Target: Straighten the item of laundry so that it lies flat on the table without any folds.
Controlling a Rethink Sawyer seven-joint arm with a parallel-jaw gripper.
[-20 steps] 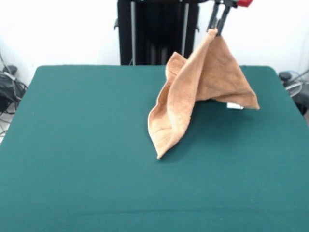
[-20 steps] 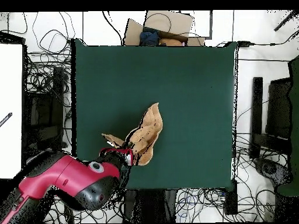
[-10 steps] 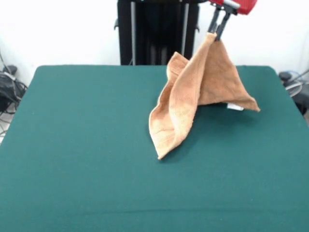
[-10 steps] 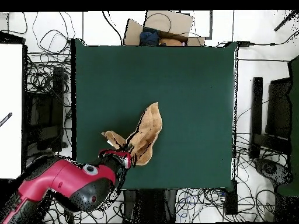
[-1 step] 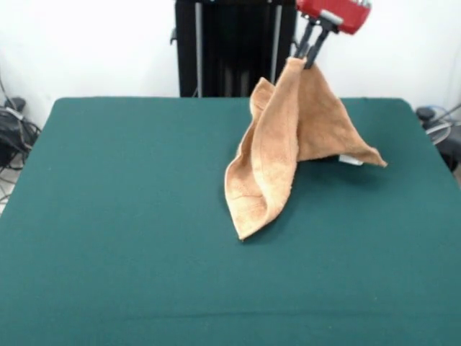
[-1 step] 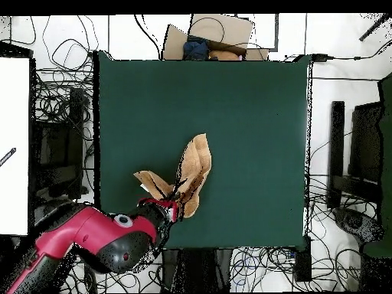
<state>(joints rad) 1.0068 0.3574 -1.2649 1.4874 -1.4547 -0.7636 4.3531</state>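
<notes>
The orange-tan towel (image 5: 288, 144) hangs in a tent shape, pinched at its top corner by my gripper (image 5: 302, 58), which is shut on it. Its lower folds rest on the green table (image 5: 115, 216); one point reaches toward the front at the middle, another spreads right, where a small white tag (image 5: 351, 159) shows. From overhead the towel (image 6: 191, 172) lies folded and narrow near the table's (image 6: 245, 107) lower middle, with the gripper (image 6: 173, 208) at its lower end under the red arm (image 6: 92, 241).
A black pedestal (image 5: 234, 47) stands behind the table. Cables lie on the floor around the table (image 6: 61, 115). A cardboard box (image 6: 210, 38) sits past the table's top edge in the overhead view.
The gripper has shifted left and slightly lower in the front view, carrying the towel's top corner with it. The towel's tent leans more upright; its lower points stay on the table.
</notes>
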